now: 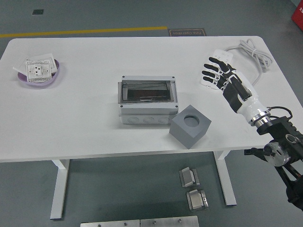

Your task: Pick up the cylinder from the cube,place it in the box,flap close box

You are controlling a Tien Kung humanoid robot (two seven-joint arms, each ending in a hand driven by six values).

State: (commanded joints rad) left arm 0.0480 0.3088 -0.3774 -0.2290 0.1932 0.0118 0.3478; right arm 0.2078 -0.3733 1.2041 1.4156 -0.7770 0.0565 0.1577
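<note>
A white rectangular worktop (85, 118) with rounded corners stands on white metal legs over a dull grey-green floor, where a yellow line (83, 31) runs past the far edge. Near the middle sits a light grey plastic box (147, 100) with a clear hinged flap; the flap looks to lie down over a dark interior, though the glare makes this hard to confirm. Just beside its near right corner stands a grey cube (190, 125) with a round recess in its top. That recess appears to be empty.

The right hand (221, 77), black with white joints, hovers over the right side of the worktop, its fingers (209, 66) spread and holding nothing, above a white power strip (218, 57) whose grey cable (251, 51) coils toward the far right corner. At the far left rests a shallow purple bowl (53, 79) holding a white socket plate. Two small metal blocks (193, 188) lie on the floor under the near edge.
</note>
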